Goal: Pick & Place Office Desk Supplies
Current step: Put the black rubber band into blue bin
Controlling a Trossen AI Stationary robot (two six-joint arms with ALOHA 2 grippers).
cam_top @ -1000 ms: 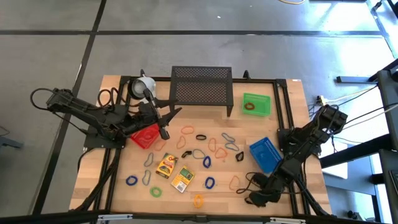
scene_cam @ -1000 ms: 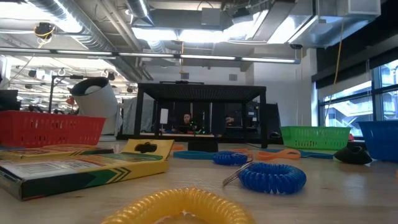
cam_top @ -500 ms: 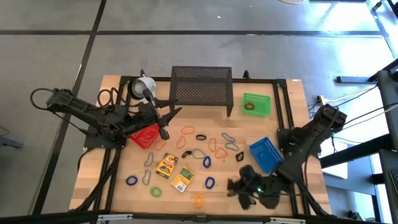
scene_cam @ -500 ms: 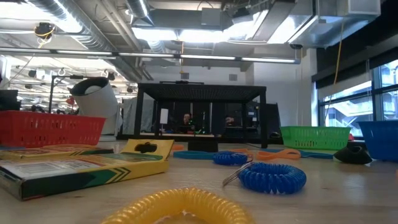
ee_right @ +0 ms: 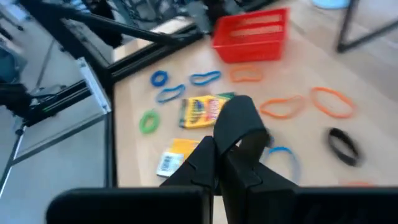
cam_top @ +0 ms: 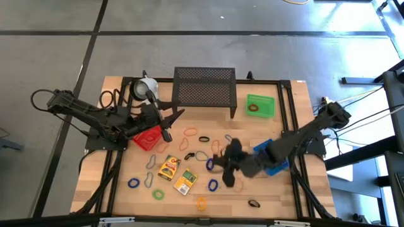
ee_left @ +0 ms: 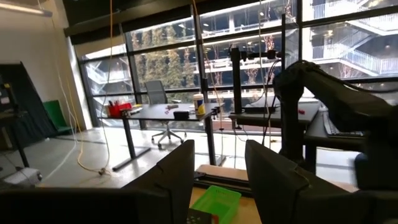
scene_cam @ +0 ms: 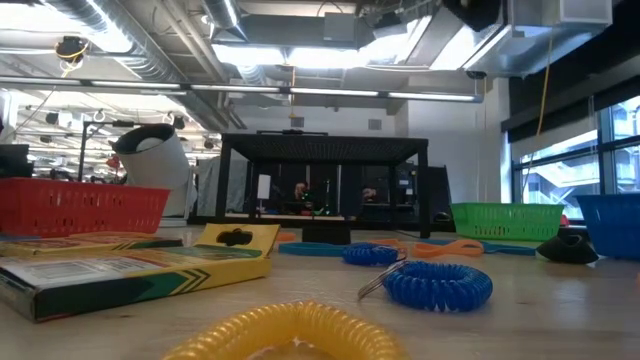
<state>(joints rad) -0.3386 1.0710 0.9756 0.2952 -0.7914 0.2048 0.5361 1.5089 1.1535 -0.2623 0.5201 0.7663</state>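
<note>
- The right pincer (cam_top: 226, 165) has swung from the surface's (cam_top: 120, 189) front right corner to hang above the middle, over the scattered loops (cam_top: 218, 149); in the right wrist view its fingers (ee_right: 239, 134) are pressed together with a black band between them.
- A small dark loop (cam_top: 254, 203) now lies bare near the front edge, where that arm had been resting (it was hidden a second ago).
- The two yellow packets (cam_top: 177, 174) lie left of centre toward the front, apart from the pincer.
- The green bin (cam_top: 261, 105) at the back right holds one loop; the blue bin (cam_top: 270, 155) sits under the right arm.
- The left pincer (cam_top: 178, 114) has not moved, fingers spread and empty, beside the red bin (cam_top: 147, 137).
- I judge the pick is already made; the fingers must part to let go of the band.
</note>
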